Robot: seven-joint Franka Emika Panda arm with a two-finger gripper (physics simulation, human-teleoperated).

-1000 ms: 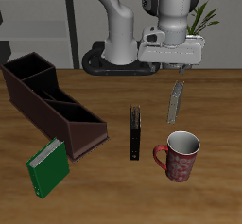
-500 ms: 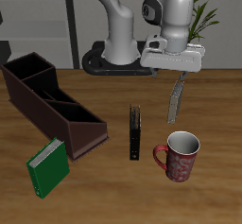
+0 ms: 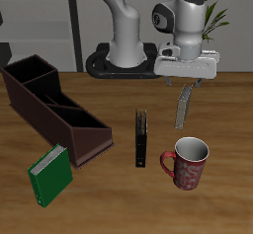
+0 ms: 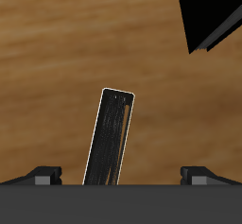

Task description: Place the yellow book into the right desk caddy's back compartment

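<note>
The yellow book [image 3: 184, 107] stands on edge on the table, thin and greyish, behind the mug. My gripper [image 3: 186, 79] hovers right above it, open and holding nothing. In the wrist view the book [image 4: 112, 139] shows as a slim pale-edged slab between my spread fingertips [image 4: 43, 177], and the gripper [image 4: 123, 176] is apart from it. The right desk caddy [image 3: 57, 113] is a long dark maroon box lying diagonally across the table, far from the gripper. Its back compartment [image 3: 29, 73] is the rectangular cell at the far end, and nothing shows in it.
A black book [image 3: 142, 137] stands on edge between the caddy and the yellow book, also seen as the black book [image 4: 209, 15]. A red patterned mug [image 3: 187, 162] sits near the front edge. A green book [image 3: 49, 173] lies by the caddy's near end.
The gripper has shifted sideways away from the caddy and lowered slightly, coming over the yellow book. No object has moved.
</note>
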